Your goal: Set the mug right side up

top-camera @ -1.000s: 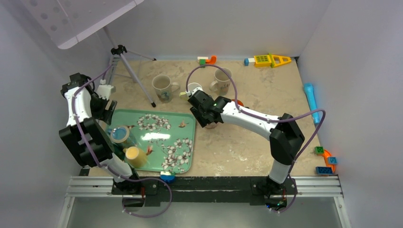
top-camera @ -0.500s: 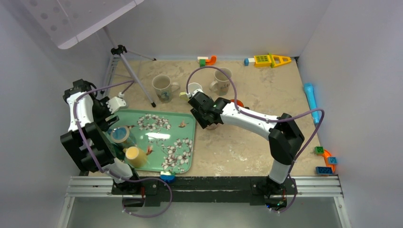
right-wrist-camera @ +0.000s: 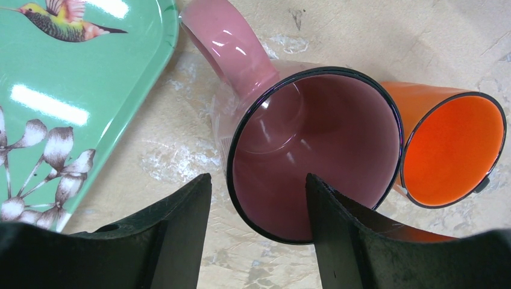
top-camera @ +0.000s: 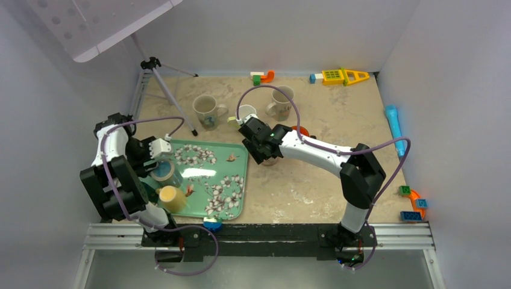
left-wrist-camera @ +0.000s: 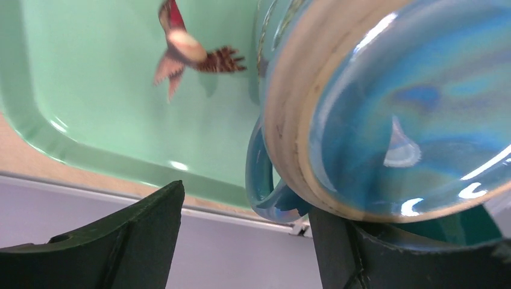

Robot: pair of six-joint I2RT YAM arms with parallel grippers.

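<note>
Task mug: a blue glazed ceramic mug (top-camera: 163, 172) stands upside down, base up, at the left end of a mint-green floral tray (top-camera: 244, 176). In the left wrist view its bare foot ring and shiny base fill the right of the frame, cut off at the top and right edges.
Left end effector (left-wrist-camera: 246, 205): open, with the mug's handle between the two black fingers. One finger stands clear of the handle; the other sits under the mug's body, and whether it touches cannot be told.
Right end effector (right-wrist-camera: 258, 180): open, gripping nothing. One finger lies over the mouth of a translucent pink mug (right-wrist-camera: 313, 156), the other outside its near wall with a gap showing.
Pink mug's place: on the bench (top-camera: 301, 192) just beside the tray's right rim, mouth toward the wrist camera, handle toward the tray. From above, the end effector hides nearly all of it.
Orange cup (right-wrist-camera: 452, 150): right against the pink mug or just beside it, cannot tell which; its lower part is hidden behind a finger.
Writing: a pale mug (top-camera: 206, 112) near the back of the bench carries a small blue mark, too small to read.
Tray print: a hummingbird (left-wrist-camera: 187, 51), blurred in the left wrist view, and white blossoms.
Yellow cup (top-camera: 172, 197): standing on the tray near the blue mug, partly hidden by the left arm.
</note>
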